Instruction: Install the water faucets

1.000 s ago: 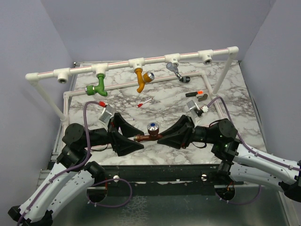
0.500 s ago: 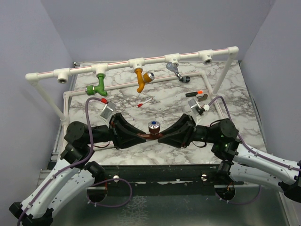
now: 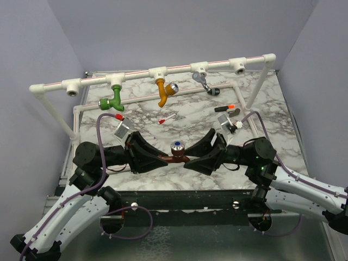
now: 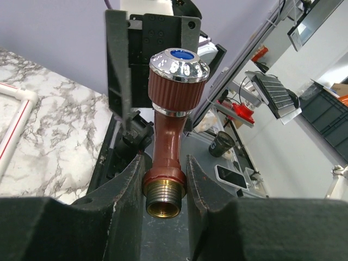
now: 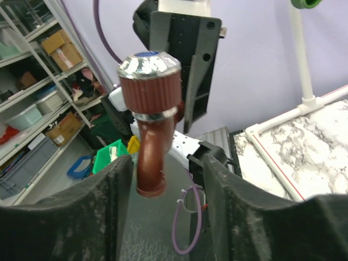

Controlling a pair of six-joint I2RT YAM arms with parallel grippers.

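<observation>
The dark brown faucet (image 3: 175,156), with a chrome knob and blue cap, hangs high above the marble table between my two grippers. My left gripper (image 3: 162,159) is shut on its brass threaded end (image 4: 165,198), and the faucet body (image 4: 166,136) rises between the fingers. My right gripper (image 3: 189,160) stands open around the spout end (image 5: 151,174), with a clear gap on its right side. On the white pipe (image 3: 136,75) sit the green faucet (image 3: 114,99), the mustard-orange faucet (image 3: 163,91) and the silver-grey faucet (image 3: 202,81).
Open tee sockets show at the pipe's left (image 3: 70,89) and right (image 3: 238,68). Small marker-like pieces lie on the marble: a red-tipped white one (image 3: 166,118), a black-and-orange one (image 3: 224,108) and a black one (image 3: 213,91). The pipe frame's legs stand at both sides.
My left gripper has closed on the brown faucet's threaded end. My right gripper, shut on the spout before, has opened.
</observation>
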